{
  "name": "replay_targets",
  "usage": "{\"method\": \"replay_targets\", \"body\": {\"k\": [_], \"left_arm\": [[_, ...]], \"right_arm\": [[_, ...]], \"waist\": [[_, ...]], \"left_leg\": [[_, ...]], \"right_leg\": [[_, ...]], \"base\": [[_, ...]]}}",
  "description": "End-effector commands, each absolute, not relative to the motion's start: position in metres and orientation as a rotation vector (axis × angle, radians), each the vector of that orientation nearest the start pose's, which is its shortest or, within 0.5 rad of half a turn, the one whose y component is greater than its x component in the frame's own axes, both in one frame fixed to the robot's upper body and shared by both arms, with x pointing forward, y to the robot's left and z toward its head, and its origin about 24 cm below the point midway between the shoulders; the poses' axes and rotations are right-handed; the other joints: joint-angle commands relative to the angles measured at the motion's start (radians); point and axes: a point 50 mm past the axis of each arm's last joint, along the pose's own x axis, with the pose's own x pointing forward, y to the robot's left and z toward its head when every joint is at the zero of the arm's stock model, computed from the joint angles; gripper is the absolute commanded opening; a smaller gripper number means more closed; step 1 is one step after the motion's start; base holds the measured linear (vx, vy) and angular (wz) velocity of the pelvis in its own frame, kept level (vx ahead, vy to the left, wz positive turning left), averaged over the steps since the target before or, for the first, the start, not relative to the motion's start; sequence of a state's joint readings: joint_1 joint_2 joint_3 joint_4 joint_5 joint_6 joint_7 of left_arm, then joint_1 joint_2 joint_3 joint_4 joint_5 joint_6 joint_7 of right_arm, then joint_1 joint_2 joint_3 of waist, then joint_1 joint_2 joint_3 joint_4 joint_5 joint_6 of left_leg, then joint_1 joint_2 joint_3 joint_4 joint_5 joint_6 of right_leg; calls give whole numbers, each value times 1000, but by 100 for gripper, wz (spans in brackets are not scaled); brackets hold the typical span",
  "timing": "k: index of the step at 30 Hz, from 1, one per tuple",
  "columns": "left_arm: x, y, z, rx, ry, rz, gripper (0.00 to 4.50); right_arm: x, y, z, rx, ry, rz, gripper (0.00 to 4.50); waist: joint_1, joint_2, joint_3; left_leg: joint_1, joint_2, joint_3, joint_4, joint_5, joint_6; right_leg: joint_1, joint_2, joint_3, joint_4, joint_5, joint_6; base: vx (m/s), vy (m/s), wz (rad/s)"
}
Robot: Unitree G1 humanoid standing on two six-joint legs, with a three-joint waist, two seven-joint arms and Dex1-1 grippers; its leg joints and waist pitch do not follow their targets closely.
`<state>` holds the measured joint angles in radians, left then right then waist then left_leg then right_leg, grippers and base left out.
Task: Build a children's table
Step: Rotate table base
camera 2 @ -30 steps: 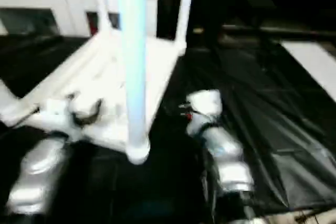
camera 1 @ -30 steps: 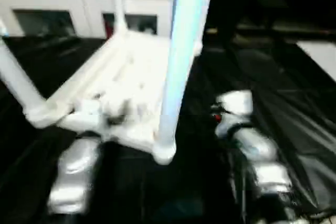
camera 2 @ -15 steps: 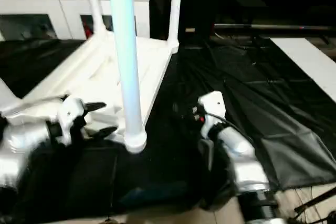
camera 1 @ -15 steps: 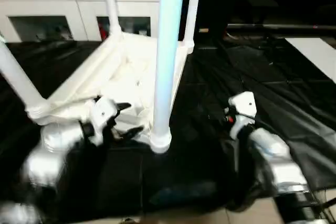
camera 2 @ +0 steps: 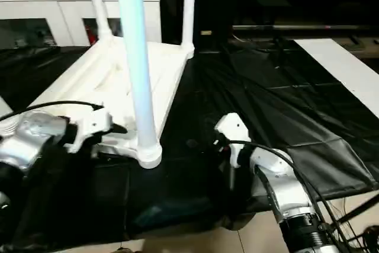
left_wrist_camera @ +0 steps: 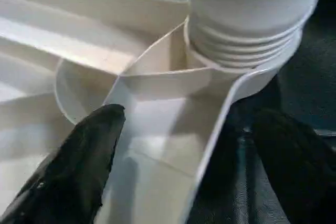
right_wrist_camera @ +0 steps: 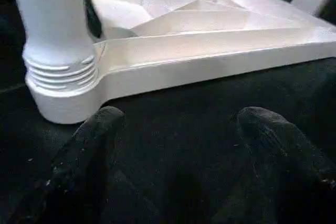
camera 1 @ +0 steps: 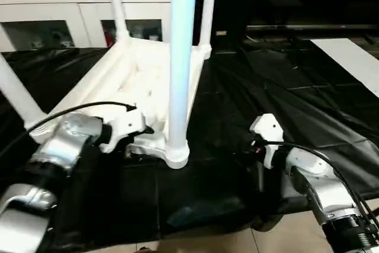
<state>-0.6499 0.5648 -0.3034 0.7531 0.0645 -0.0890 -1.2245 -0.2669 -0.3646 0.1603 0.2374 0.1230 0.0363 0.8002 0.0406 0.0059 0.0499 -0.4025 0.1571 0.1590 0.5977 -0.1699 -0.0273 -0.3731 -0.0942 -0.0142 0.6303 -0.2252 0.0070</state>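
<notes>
Left gripper (left_wrist_camera: 178, 161) spread wide, straddling near rim of children's table (camera 1: 133, 81); nothing clamped. Table upside down on black sheet (camera 1: 284, 87), left of centre. Four legs (camera 1: 180, 57) stand in corner sockets: assembly looks done; flipping upright probably remains. Right gripper (right_wrist_camera: 176, 129) agape, empty, near right.

One children's table (camera 1: 142, 81) is seen, lying upside down on the one black-sheeted table (camera 1: 278, 93). Four white legs are counted standing up from its corner sockets: one at the near right (camera 1: 180, 57), one at the near left (camera 1: 18, 96), one at the far left (camera 1: 116, 4) and one at the far right (camera 1: 207, 7). Two silver arms are counted, each ending in one gripper: the left gripper (camera 1: 142, 131) and the right gripper (camera 1: 251, 146). One white cabinet (camera 1: 53, 4) is seen at the far left.
</notes>
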Motion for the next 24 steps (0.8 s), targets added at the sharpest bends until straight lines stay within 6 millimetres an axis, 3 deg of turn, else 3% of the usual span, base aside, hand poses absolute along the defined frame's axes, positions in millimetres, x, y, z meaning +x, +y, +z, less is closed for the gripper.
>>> {"method": "replay_targets", "body": {"k": [1, 4, 7, 10, 14, 21, 24], "left_arm": [[328, 201, 67, 613, 529, -1248, 399], [328, 202, 68, 581, 537, -1269, 387], [330, 204, 68, 568, 554, -1288, 359], [331, 208, 71, 555, 560, -1293, 346], [332, 212, 75, 529, 566, -1309, 308], [330, 212, 73, 531, 599, -1357, 266], [330, 212, 72, 556, 623, -1368, 233]], "right_arm": [[280, -147, 51, -267, 149, 972, 379], [278, -146, 50, -262, 156, 1005, 379], [277, -145, 51, -252, 158, 1034, 379], [275, -144, 51, -253, 157, 1057, 379], [270, -144, 49, -252, 166, 1087, 379], [267, -147, 50, -254, 169, 1098, 379], [264, -147, 51, -244, 171, 1131, 379]], "waist": [[7, -2, -62], [11, -2, -66], [23, -1, -70], [28, -1, -71], [29, 1, -68], [27, 8, -62], [28, 10, -62]], "left_leg": [[28, 57, -17, -90, -352, -17], [26, 58, -9, -85, -296, 1], [29, 60, 2, -74, -197, 35], [30, 61, 5, -72, -183, 47], [34, 66, 7, -75, -207, 46], [41, 68, 7, -85, -307, -1], [40, 68, 6, -86, -315, -6]], "right_leg": [[14, -53, 21, -84, -210, -211], [16, -52, 19, -80, -161, -223], [16, -46, 18, -66, -9, -250], [19, -45, 16, -62, 30, -264], [17, -44, 16, -64, 9, -269], [11, -48, 21, -77, -104, -256], [13, -46, 22, -78, -102, -249]], "base": [[0, 0, 0], [18, -4, -3], [54, -10, -6], [17, -2, -1], [0, 0, 0], [0, 0, 0], [0, 0, 0]]}}
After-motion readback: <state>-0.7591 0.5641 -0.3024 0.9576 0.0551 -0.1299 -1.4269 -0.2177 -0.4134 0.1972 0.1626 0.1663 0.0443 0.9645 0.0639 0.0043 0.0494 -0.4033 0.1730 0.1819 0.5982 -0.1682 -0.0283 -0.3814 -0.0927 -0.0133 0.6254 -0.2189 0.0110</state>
